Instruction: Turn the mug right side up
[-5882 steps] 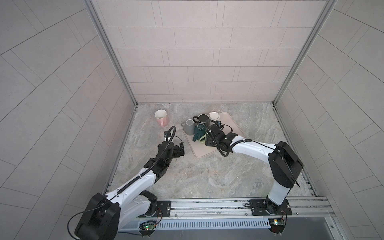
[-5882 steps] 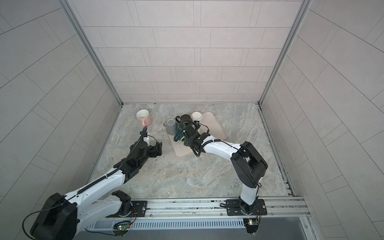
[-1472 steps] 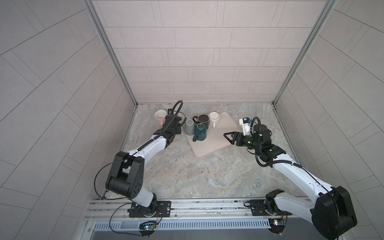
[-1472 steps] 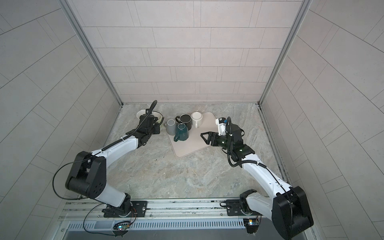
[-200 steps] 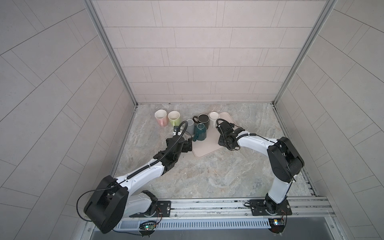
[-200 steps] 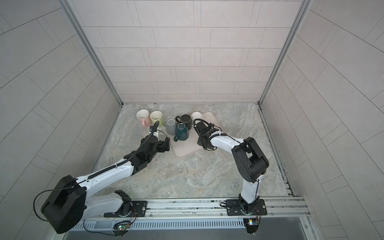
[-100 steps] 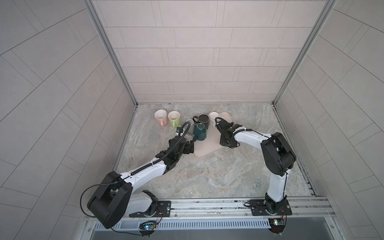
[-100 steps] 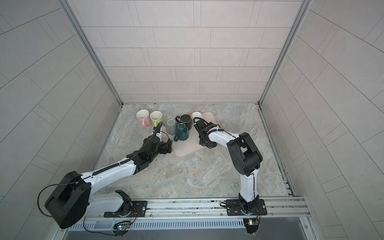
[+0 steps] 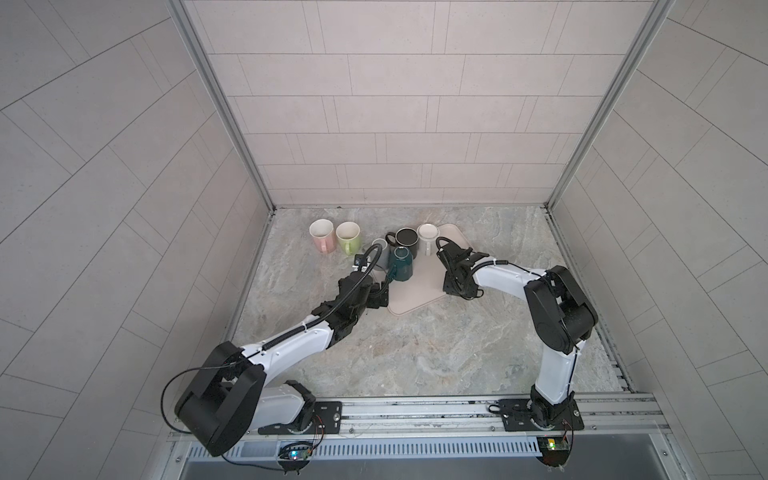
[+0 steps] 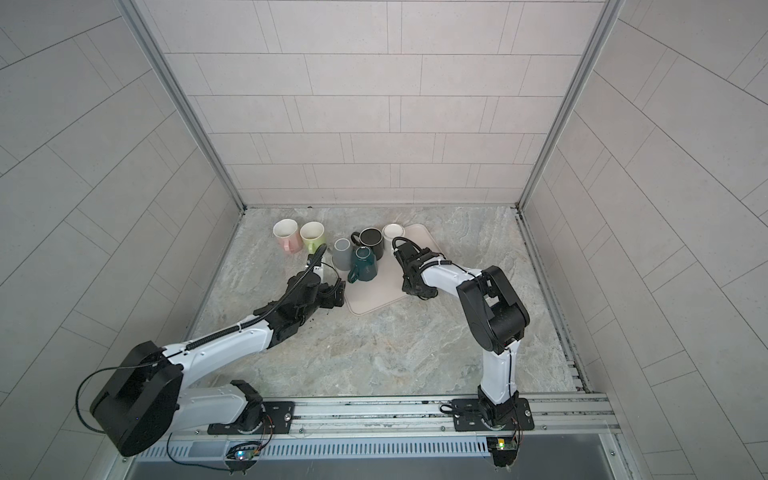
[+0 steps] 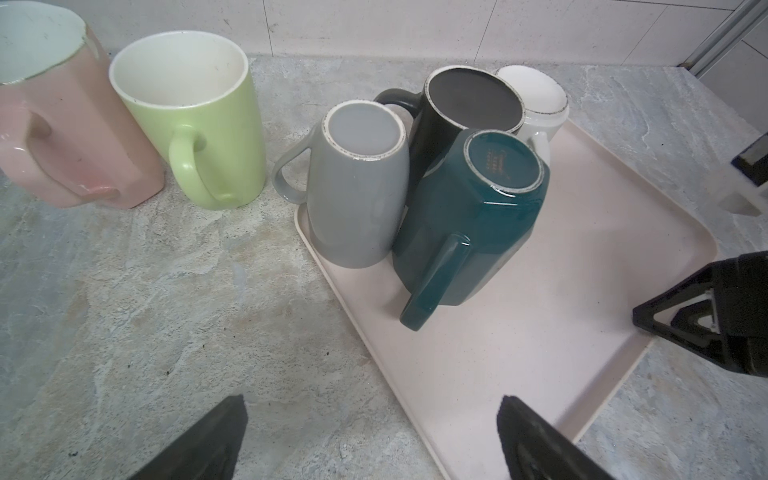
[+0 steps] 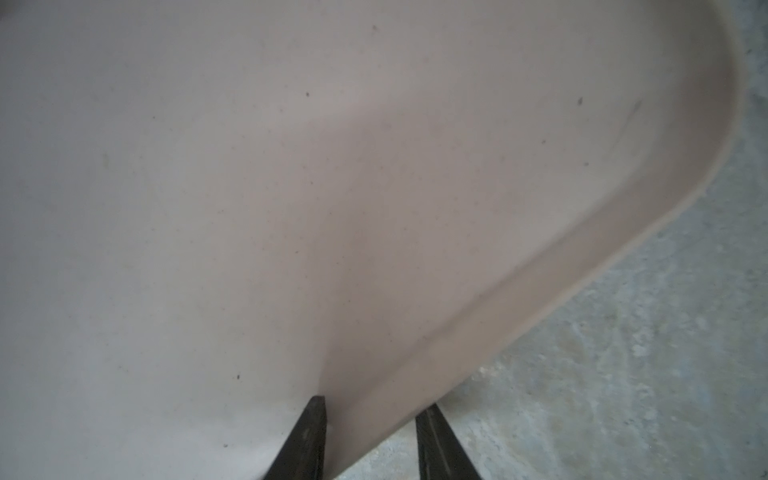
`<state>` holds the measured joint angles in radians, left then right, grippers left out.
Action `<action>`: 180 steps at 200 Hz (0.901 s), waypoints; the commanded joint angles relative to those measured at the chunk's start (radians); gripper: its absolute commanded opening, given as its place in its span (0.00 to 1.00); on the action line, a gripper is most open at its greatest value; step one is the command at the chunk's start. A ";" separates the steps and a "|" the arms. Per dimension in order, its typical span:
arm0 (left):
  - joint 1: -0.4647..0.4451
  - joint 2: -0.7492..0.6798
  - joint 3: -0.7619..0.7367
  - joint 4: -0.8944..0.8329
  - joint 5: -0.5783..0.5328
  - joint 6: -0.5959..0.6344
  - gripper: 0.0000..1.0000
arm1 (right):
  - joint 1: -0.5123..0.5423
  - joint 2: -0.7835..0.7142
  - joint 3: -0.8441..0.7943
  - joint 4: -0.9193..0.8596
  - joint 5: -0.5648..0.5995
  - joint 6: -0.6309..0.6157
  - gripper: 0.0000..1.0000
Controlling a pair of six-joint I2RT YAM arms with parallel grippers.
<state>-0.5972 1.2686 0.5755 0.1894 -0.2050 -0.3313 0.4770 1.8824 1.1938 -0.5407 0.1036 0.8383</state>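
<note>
Several mugs stand upside down at the back of a beige tray (image 9: pixel 419 293): a teal mug (image 11: pixel 469 216) in front, a grey mug (image 11: pixel 357 203) beside it, and a black mug (image 11: pixel 432 124) and a white mug (image 11: pixel 536 95) behind. The teal mug's handle points at my left gripper (image 11: pixel 370 401), which is open and empty, low over the tray's near left edge (image 9: pixel 380 291). My right gripper (image 12: pixel 372 403) points down at the tray's right rim (image 12: pixel 540 270). One finger is inside the rim and the other outside, closed on it (image 9: pixel 451 289).
A pink mug (image 9: pixel 323 237) and a green mug (image 9: pixel 348 236) stand upright on the stone counter left of the tray. Tiled walls close in the back and both sides. The near half of the counter (image 9: pixel 415 353) is bare stone.
My right gripper's jaws have narrowed onto the tray's rim and that arm's elbow has swung inward. My left gripper has crept slightly toward the tray, still open.
</note>
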 commanded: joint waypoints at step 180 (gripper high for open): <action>-0.005 0.004 0.014 0.007 -0.009 0.018 1.00 | -0.091 -0.072 -0.384 0.038 -0.124 0.010 0.35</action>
<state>-0.5972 1.2686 0.5755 0.1898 -0.2062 -0.3210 0.4026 1.7252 0.9062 -0.1905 -0.0395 0.8589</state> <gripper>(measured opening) 0.999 0.350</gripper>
